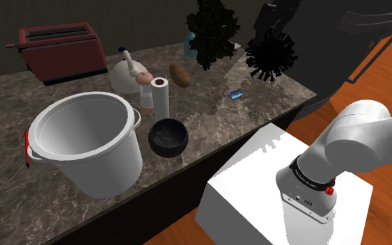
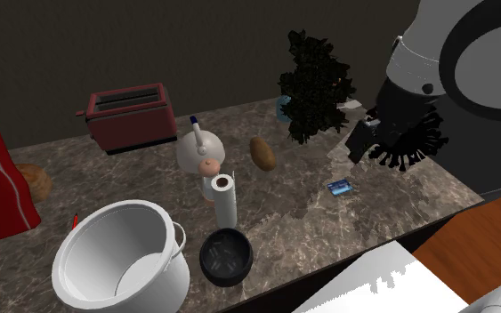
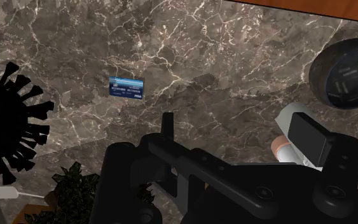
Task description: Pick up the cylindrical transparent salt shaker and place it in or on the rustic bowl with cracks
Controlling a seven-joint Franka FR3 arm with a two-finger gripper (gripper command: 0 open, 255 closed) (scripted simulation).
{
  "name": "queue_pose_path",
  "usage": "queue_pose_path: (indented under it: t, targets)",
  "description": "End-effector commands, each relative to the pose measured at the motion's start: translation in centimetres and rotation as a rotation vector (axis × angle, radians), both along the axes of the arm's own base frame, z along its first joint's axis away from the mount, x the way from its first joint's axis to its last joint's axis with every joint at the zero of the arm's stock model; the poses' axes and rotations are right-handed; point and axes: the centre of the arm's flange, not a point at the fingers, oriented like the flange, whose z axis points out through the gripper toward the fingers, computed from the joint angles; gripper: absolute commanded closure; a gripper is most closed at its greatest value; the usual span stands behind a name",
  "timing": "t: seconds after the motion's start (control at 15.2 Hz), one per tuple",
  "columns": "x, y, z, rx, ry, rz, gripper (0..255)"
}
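The salt shaker [image 1: 145, 96] is a clear cylinder with a pinkish cap. It stands upright on the marble counter between a white kettle [image 1: 128, 75] and a paper towel roll [image 1: 161, 99]. The shaker [image 2: 207, 182] is also in the second exterior view, and its cap [image 3: 280, 148] peeks out beside one finger. The dark cracked bowl [image 1: 168, 138] [image 2: 226, 258] [image 3: 346, 73] sits just in front of the roll with nothing in it. My black gripper [image 2: 362, 142] [image 3: 240, 133] hangs open above the counter near a small blue card [image 3: 127, 86], well away from shaker and bowl.
A big white pot [image 1: 83, 143] stands beside the bowl on the shoulder view's left. A red toaster [image 1: 63, 50], a potato [image 1: 180, 74], a black-leaved plant [image 1: 212, 31] and a black spiky object [image 1: 271, 59] line the back. The counter edge runs beside my stand [image 1: 257, 195].
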Motion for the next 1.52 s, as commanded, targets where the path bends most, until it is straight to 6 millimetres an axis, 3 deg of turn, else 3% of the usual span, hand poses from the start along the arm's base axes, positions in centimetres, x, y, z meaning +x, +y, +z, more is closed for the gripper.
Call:
queue_pose_path:
  t: [0.0,1.45]
  targets:
    - [0.0,0.0,0.0,0.0,0.0,0.0,0]
    - [22.5,14.6,-11.2,0.047,0.024,-0.117,0]
